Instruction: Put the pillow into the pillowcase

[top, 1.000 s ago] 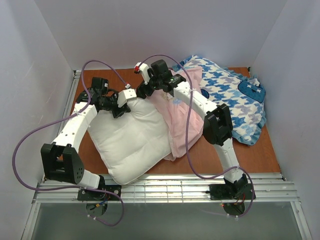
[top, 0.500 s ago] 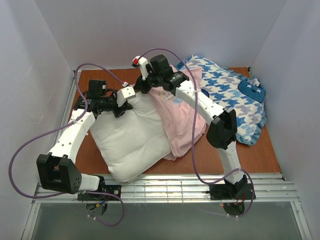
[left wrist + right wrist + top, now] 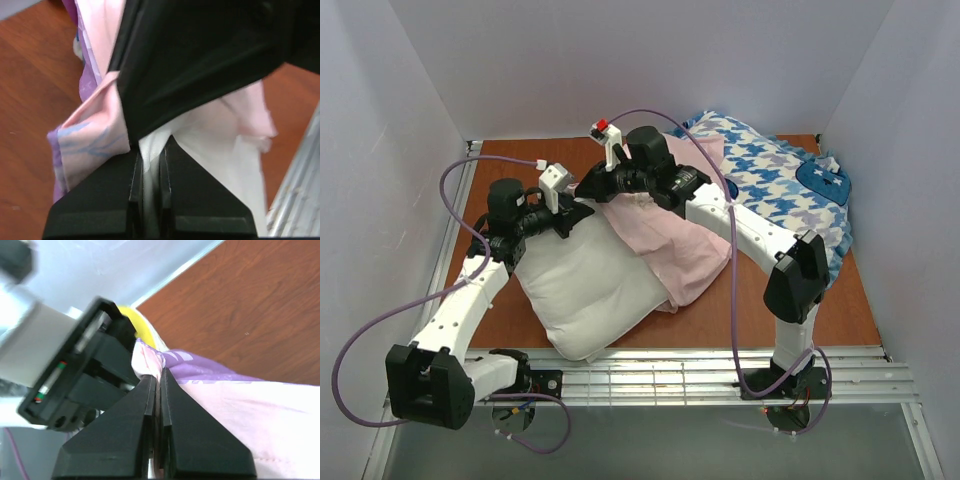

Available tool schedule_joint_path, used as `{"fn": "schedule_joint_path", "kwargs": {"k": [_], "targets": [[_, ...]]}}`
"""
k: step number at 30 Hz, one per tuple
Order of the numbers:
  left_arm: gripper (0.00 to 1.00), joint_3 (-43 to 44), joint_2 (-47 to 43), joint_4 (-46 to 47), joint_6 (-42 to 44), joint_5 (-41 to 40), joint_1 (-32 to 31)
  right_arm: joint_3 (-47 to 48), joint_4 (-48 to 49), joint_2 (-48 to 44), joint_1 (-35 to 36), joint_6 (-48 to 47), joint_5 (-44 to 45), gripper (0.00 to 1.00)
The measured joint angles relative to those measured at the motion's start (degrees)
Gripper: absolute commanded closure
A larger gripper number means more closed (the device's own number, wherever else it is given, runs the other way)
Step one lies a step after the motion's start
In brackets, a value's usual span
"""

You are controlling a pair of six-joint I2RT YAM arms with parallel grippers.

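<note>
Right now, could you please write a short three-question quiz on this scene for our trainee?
1. True or false: the pillow is fully inside the pillowcase.
2. The right gripper is shut on: A) the pillowcase, B) the houndstooth cushion, C) nothing?
3. Fill in: the left gripper is shut on the ____.
Key: 1 false; 2 A; 3 pillow.

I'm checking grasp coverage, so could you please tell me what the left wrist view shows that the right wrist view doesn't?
Left wrist only: the left gripper shut on the pillow, on its white fabric. Right wrist only: the right gripper shut on the pillowcase hem, plus the pillow's yellow edge. Both: the pink-and-purple pillowcase, the wooden table and the opposite gripper close by.
</note>
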Motion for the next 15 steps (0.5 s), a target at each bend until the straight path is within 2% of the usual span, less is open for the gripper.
{"fn": "schedule_joint_path", "kwargs": {"k": [2, 6, 9, 12, 13, 15], "targets": [[1.0, -2.4, -1.8, 3.1, -7.3, -0.6, 0.0, -3.3, 3.5, -2.1, 0.8, 4.1, 2.1, 0.99], [1.0, -4.7, -4.5, 7.2, -20.2, -0.5, 3.0, -3.7, 8.2, -3.5, 2.4, 11.7, 5.9, 0.99], [1.0, -5.5, -5.3, 10.3, -30.1, 1.4, 9.0, -3.6, 11.8, -3.4, 4.6, 15.4, 9.7, 0.99], [1.0, -7.1, -5.4, 10.8, -36.1, 1.1, 14.3, -2.1, 14.3, -1.7, 7.6, 16.8, 12.6, 0.99], [1.0, -7.9, -5.2, 10.4, -37.5, 0.2, 15.8, -0.9, 14.8, -0.4, 8.4, 17.0, 12.9, 0.91], [1.0, -9.2, -3.8, 9.9, -39.2, -2.0, 18.0, 1.6, 16.1, 2.9, 9.4, 17.5, 11.3, 0.62]]}}
